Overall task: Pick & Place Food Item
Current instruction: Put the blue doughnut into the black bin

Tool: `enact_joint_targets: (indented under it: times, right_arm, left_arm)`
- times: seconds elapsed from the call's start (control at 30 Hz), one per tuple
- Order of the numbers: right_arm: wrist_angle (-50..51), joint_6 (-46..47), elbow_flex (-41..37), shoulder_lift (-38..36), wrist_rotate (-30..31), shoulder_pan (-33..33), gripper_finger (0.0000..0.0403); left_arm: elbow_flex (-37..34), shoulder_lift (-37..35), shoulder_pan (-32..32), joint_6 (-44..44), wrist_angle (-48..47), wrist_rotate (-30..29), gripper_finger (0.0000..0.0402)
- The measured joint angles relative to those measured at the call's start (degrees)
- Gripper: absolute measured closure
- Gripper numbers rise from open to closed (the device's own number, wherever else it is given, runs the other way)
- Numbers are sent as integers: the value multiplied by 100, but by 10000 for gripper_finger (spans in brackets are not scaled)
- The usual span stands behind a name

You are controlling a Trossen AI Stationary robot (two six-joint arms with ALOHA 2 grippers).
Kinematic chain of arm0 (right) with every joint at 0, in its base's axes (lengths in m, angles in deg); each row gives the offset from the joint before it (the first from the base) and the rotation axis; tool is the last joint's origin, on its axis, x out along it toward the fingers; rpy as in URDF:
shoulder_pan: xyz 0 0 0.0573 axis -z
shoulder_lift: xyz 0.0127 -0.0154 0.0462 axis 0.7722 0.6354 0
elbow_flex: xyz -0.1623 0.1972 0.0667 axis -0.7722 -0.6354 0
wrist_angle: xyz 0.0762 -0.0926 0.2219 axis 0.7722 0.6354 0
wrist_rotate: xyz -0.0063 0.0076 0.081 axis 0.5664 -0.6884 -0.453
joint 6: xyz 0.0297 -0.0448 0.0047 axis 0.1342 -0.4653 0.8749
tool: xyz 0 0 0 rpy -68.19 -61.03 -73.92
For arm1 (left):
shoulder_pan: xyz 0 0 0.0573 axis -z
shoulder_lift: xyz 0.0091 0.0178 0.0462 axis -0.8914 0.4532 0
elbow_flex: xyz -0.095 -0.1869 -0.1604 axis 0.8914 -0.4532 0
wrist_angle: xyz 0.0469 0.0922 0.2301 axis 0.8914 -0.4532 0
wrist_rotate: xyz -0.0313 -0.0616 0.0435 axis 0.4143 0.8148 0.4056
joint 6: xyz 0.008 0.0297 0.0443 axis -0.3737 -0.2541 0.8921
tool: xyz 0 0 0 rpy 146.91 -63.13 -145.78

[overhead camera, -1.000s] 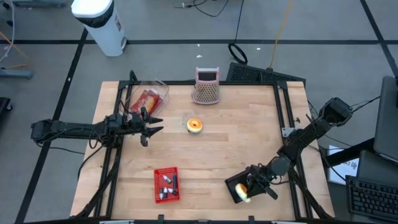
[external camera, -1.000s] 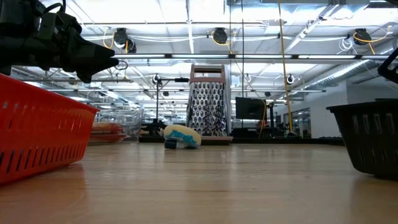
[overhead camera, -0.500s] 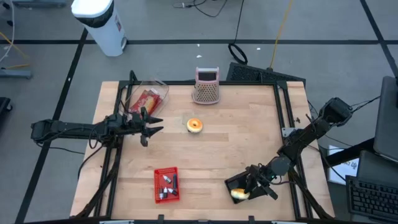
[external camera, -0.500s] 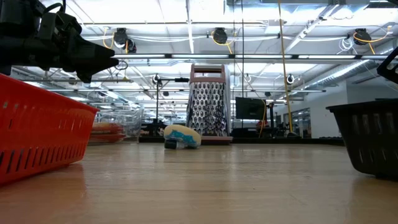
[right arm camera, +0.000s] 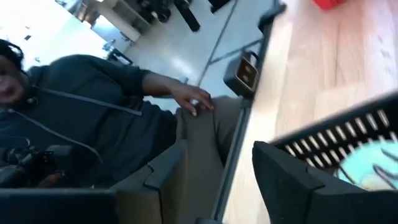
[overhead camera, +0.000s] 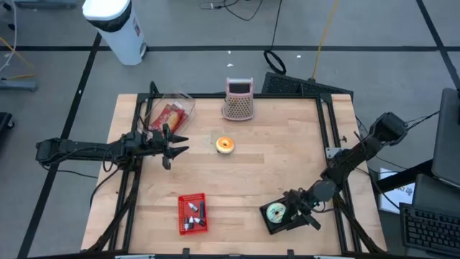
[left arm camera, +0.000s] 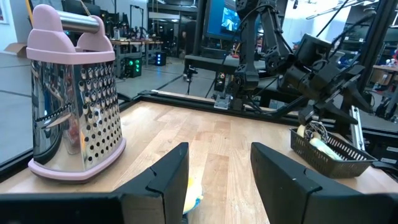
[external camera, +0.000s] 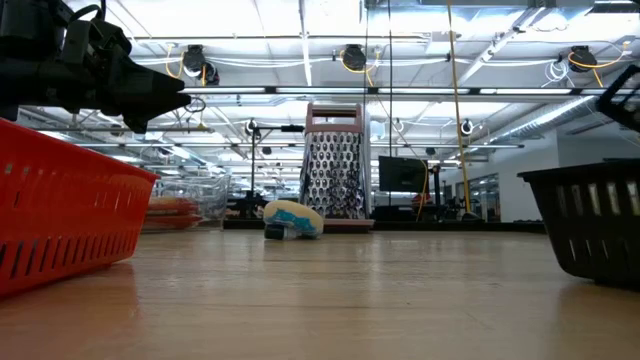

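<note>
A pale, wrapped food item (overhead camera: 274, 213) lies inside the black basket (overhead camera: 272, 224) at the table's near right; in the right wrist view it shows behind the basket's wall (right arm camera: 373, 169). My right gripper (overhead camera: 300, 214) hovers open at the basket's right rim, holding nothing. A second wrapped food item (overhead camera: 225, 144), orange and white, rests on the table's centre. My left gripper (overhead camera: 171, 147) waits open and level at the table's left, pointing toward that item, whose edge shows below its fingers (left arm camera: 193, 194).
A red basket (overhead camera: 192, 214) with small items stands at the near left. A pink-trimmed grater (overhead camera: 238, 99) stands at the far edge, and a clear container (overhead camera: 171, 114) with red packs at the far left. A person in a dark top (right arm camera: 81, 124) sits beyond the table's edge.
My right gripper has opened and let go of the pale food item, which has dropped from between its fingers into the black basket. The arm itself has stayed in place.
</note>
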Motion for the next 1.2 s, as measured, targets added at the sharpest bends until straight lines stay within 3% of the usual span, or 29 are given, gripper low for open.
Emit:
enact_joint_targets:
  times: [0.3, 0.6, 0.9, 1.2]
  right_arm:
    - [-27, -1323, 334, -715, 183, 300, 238]
    - [2267, -3099, 1083, -962, 458, 2041, 197]
    - [2746, -4869, 2173, 447, 461, 3957, 129]
    - [2671, -5706, 3207, 2425, 443, 4960, 133]
  left_arm:
    - [0, 1, -1, 0, 0, 0, 227]
    - [0, -1, -1, 0, 0, 0, 227]
    - [0, 1, -1, 0, -2, 0, 227]
    - [0, -1, -1, 0, 0, 0, 227]
